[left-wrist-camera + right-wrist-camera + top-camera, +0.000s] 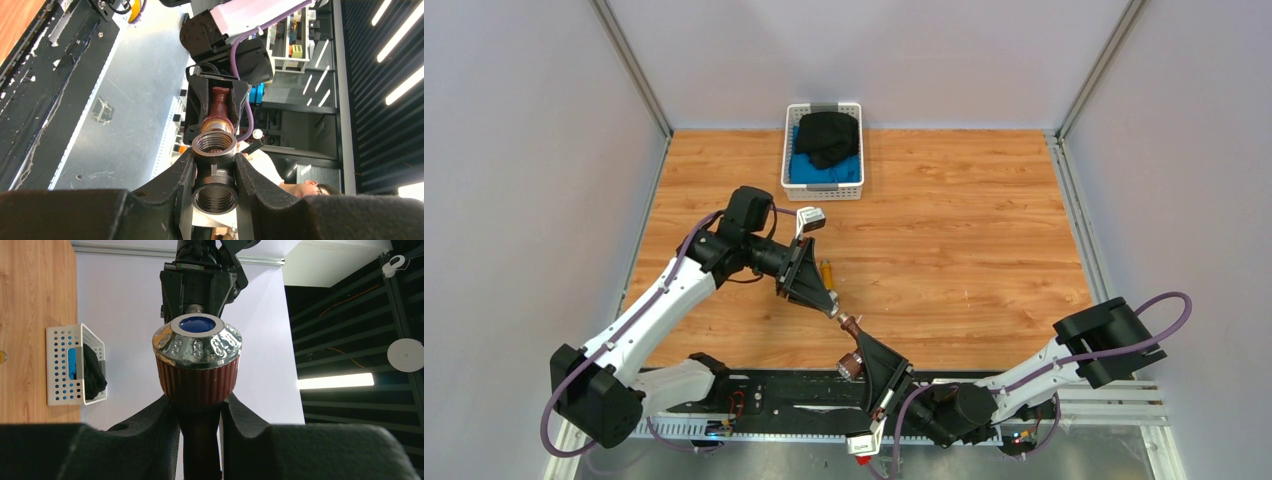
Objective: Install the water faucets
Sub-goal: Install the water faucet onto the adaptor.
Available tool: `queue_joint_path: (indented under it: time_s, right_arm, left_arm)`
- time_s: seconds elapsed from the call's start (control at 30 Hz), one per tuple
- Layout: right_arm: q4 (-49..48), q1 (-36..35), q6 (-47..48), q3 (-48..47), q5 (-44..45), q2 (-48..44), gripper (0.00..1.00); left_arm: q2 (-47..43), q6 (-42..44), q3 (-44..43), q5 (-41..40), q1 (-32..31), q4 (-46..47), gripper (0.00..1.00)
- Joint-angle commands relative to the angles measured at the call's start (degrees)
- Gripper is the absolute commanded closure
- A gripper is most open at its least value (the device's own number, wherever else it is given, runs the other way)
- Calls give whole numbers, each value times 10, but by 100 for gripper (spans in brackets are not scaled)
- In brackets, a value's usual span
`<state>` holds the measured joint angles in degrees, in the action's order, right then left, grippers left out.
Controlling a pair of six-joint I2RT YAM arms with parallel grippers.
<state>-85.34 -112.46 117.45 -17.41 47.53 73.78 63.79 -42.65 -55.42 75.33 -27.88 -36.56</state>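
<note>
Pinching a black fitting (214, 172), left jaws face right jaws clamping the reddish-brown faucet (197, 375); brass faucet (827, 272) nearby.

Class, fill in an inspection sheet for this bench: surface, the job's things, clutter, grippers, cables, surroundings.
Surface: wooden table, with a black base plate at its near edge.
Job's things: the brown faucet is held in the air, its end at an opening of a dark fitting. Whether it is screwed in cannot be told. The brass faucet lies on the table beside the left gripper.
Clutter: white basket at the far edge, holding black and blue cloths.
Grippers: left gripper shut on the fitting; right gripper shut on the brown faucet under its knob.
Cables: purple cables loop along both arms.
Surroundings: pale walls with metal posts.
</note>
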Motion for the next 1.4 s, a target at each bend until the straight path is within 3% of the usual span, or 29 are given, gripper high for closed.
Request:
queue_joint_path:
  time_s: [0.0,1.37]
  right_arm:
    - [-41,-3,0,-14,-15,1,100]
    - [-41,-6,-21,-15,-27,28,100]
  left_arm:
    - [-11,-15,1,10,-11,-16,100]
    - [6,2,3,13,-39,-16,100]
